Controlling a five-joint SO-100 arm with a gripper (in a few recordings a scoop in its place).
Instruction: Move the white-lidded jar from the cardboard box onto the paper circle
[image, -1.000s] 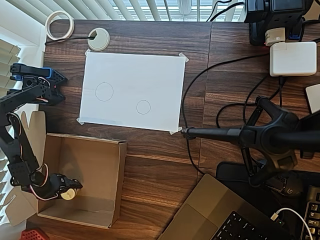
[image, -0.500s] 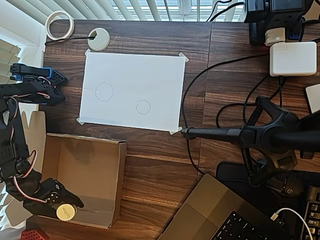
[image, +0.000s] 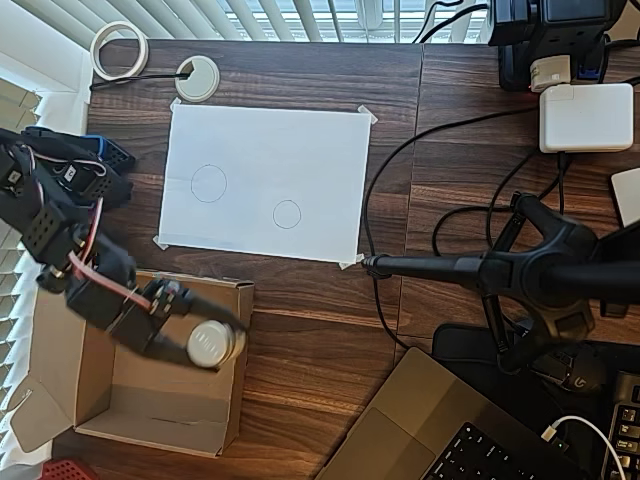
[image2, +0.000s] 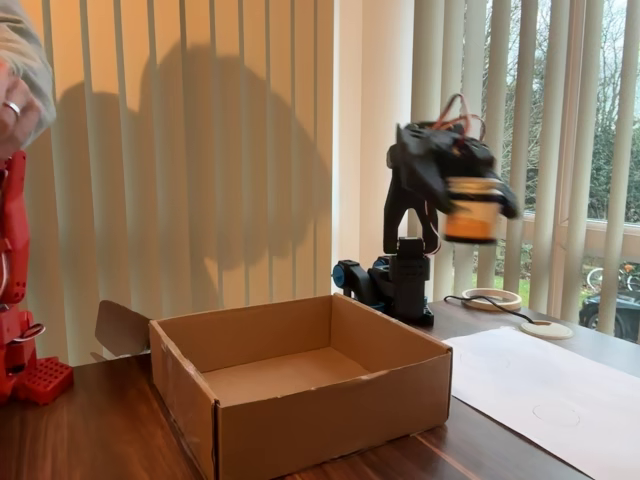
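claw (image: 200, 335) holds white-lidded jar (image2: 472, 208) above cardboard box (image2: 330, 420), print unreadable

Window daylight; arm (image2: 440, 170) motion-blurred, shadow on blinds.

The gripper (image: 190, 325) no longer reaches down into the near-left corner of the cardboard box (image: 235, 400); in the overhead view it now sits over the box's right wall near the far right corner. The white-lidded jar (image: 212, 343) has come with it, clamped between the fingers, and in the fixed view the jar (image2: 470, 210) hangs high above the box, blurred.
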